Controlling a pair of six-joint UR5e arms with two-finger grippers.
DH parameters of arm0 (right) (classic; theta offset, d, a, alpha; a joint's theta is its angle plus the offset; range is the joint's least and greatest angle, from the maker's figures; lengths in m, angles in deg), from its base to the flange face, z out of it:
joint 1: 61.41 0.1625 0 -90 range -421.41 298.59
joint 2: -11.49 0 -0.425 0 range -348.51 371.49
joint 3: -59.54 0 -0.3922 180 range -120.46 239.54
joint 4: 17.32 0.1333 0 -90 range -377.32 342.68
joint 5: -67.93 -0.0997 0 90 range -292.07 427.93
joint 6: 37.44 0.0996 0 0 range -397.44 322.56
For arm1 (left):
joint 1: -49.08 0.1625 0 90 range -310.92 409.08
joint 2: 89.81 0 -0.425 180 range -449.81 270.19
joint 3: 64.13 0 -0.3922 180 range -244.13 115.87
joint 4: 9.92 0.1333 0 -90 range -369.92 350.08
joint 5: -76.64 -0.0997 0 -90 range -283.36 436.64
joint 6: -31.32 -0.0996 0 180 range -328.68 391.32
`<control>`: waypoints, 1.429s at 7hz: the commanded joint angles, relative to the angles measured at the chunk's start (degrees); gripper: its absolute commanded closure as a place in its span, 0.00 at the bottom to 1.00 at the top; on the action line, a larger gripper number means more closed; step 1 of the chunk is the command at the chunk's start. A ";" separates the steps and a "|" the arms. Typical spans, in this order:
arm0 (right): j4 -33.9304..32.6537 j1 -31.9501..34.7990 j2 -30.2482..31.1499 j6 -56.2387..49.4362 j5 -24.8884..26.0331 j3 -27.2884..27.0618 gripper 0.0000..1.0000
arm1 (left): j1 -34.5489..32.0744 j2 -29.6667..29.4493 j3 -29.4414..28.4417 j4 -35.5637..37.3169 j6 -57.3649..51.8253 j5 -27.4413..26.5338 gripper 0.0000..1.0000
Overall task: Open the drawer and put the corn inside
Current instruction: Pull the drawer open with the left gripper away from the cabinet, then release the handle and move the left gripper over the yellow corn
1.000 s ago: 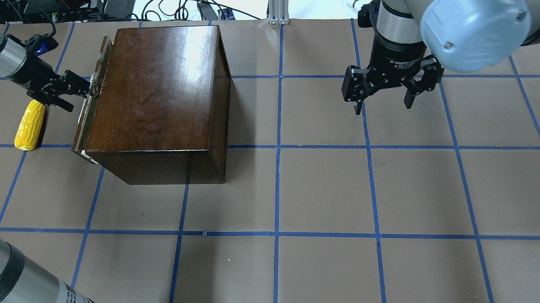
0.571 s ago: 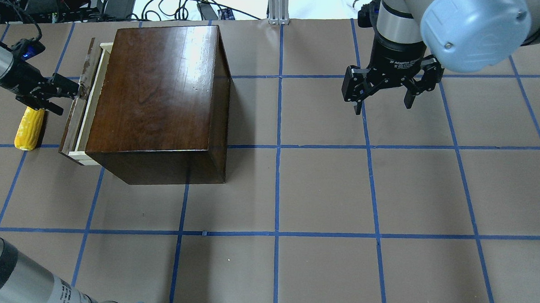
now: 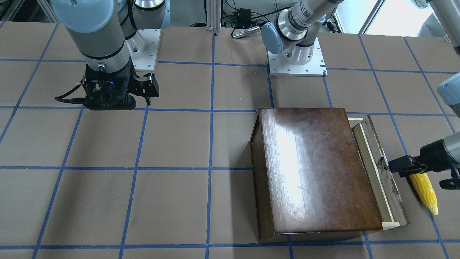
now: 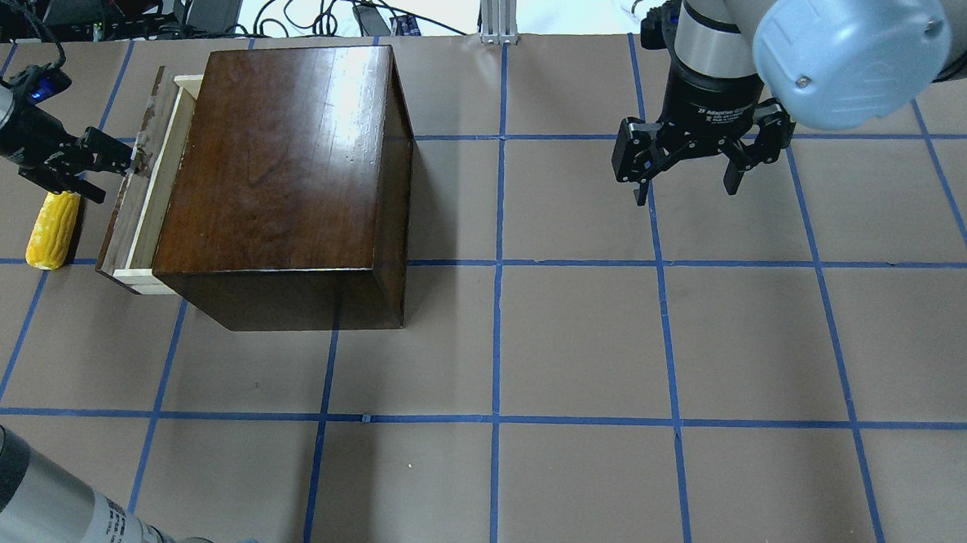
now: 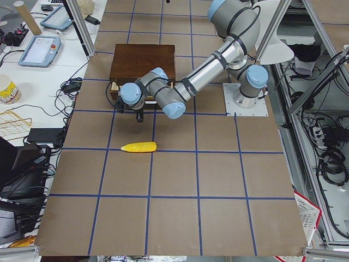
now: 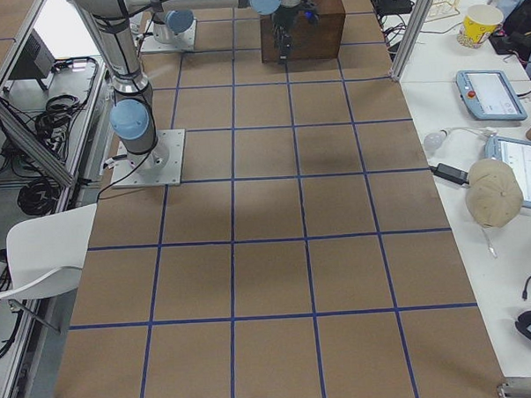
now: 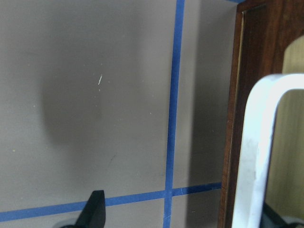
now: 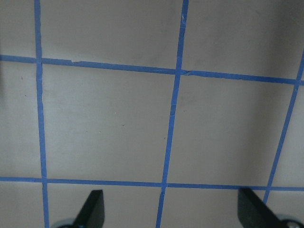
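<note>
- Dark wooden box [image 4: 284, 157] sits toward the far-left corner of the bench [image 4: 578, 341], on the robot's left half.
- Drawer [image 4: 137, 195] is partly out of the box, toward the left end edge. A narrow strip of its pale wood shows between the worn brown front and the box.
- Corn [image 4: 53, 230] lies flat on the bench near the left end edge, just beside the drawer front and not touching it. It is outside the drawer.
- Left gripper [image 4: 117, 162] is level with the drawer front and partly over the corn's far end. Its 2 fingers are spread wide, with 1 fingertip at the white handle [image 7: 256, 152]. Cannot tell if it hooks the handle.
- Right gripper [image 4: 686, 191] hangs over bare bench toward the far edge on the right half, well apart from the box, with its 2 fingers spread wide.
- Blue tape lines [image 4: 500, 264] grid the bench.
</note>
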 commanded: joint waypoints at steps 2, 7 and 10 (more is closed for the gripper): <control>0.00 0.00 0.00 -0.06 0.00 0.00 0.00 | 0.93 -0.06 -0.11 0.31 -1.03 -0.07 0.00; 0.00 0.00 0.00 -0.06 0.00 0.00 0.00 | 1.54 -1.72 -3.18 -0.04 -2.61 -2.18 0.00; 0.00 0.00 0.00 -0.06 0.00 0.00 0.00 | 1.89 -2.17 -3.71 0.22 -4.02 -2.97 0.00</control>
